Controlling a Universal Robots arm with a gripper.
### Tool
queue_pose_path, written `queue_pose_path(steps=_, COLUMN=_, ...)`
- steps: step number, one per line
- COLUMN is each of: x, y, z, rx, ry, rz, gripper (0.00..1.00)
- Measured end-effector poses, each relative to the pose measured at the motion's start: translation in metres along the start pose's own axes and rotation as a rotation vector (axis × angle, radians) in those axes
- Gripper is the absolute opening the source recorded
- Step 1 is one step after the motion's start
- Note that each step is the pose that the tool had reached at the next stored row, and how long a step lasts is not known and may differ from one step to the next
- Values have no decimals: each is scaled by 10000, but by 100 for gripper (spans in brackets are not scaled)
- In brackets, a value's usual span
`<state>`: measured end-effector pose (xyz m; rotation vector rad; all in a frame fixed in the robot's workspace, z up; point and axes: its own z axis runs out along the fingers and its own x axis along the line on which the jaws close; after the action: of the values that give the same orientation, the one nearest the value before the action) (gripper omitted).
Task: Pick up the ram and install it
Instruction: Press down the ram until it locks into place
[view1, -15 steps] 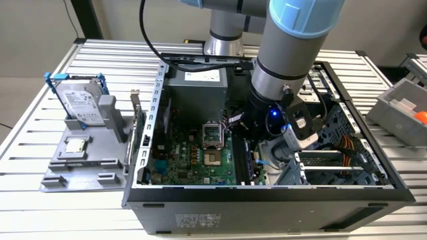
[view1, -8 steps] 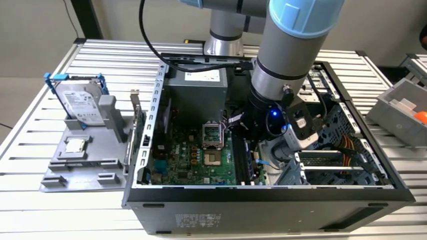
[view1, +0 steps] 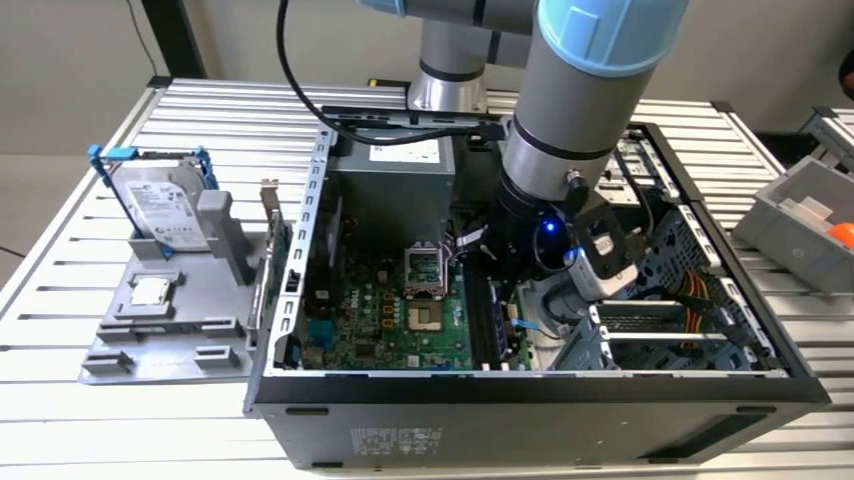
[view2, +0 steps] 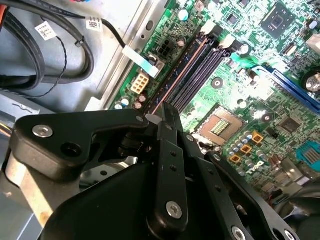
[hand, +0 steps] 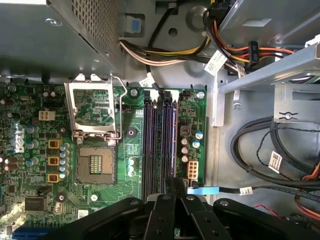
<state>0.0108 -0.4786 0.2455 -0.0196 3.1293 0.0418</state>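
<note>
Claw reaches down inside the open computer case, fingers pressed together on the ram, which stands on edge in a black memory slot of the motherboard. The ram's long axis runs along the slots, beside the open processor socket. In the exterior view the arm hides only the back end of the slots; on the slatted desk, beside the case, a grey tray holds a hard drive. Bundled cables crowd the case wall near the slots.
</note>
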Motion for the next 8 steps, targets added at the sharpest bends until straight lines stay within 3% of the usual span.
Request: queue_pose_path(steps=8, x=0, y=0, z=0, rx=-2, ry=5, rz=-204, gripper=0)
